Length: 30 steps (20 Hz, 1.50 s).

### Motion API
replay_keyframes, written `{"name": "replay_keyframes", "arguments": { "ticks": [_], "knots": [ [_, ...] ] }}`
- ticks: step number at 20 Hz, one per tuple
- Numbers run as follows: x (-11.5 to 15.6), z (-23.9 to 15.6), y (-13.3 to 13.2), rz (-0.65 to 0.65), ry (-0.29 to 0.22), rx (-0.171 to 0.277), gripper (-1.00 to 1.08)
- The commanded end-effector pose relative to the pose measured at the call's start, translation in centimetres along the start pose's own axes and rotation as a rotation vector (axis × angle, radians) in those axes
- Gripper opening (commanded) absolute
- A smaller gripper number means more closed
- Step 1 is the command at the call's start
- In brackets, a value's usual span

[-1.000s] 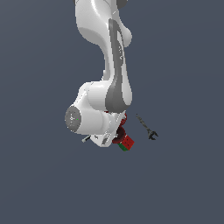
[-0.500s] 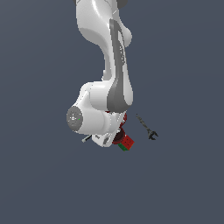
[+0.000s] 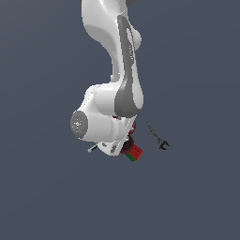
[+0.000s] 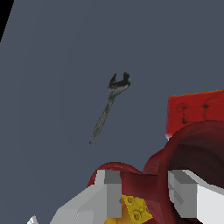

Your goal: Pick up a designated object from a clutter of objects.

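Observation:
In the wrist view, the dark red bowl [image 4: 192, 148] with its dark hollow lies right under my gripper [image 4: 144, 190]. One finger [image 4: 113, 192] stands outside the bowl's wall and the other finger [image 4: 181, 194] inside the hollow. The gap between them is wider than the dark red wall, so the gripper is still open around it. The red plate with the yellow figure [image 4: 135, 209] lies partly under the bowl. In the exterior view the arm's body hides the gripper and nearly all of the bowl.
A dark wrench [image 4: 109, 107] [image 3: 157, 136] lies apart on the grey floor. The red-green cube [image 4: 197, 111] [image 3: 133, 153] sits just beside the bowl. A tip of the pen-like tool [image 3: 92, 149] pokes out from behind the arm.

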<state>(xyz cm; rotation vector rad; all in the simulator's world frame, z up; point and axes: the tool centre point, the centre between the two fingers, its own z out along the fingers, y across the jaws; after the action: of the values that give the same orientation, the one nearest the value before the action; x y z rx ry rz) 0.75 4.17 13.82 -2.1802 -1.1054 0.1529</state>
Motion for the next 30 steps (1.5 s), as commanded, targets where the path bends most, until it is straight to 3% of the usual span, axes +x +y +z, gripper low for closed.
{"name": "replay_keyframes", "arguments": {
  "ticks": [1,24,30],
  "knots": [
    [0.7,-1.0,-1.0,-0.003,0.001,-0.003,-1.00],
    [11.4,-16.9,-19.3,-0.007,-0.002,-0.005,-1.00],
    [13.7,-20.1,-22.8,-0.007,0.000,-0.006,-1.00]
  ]
}}
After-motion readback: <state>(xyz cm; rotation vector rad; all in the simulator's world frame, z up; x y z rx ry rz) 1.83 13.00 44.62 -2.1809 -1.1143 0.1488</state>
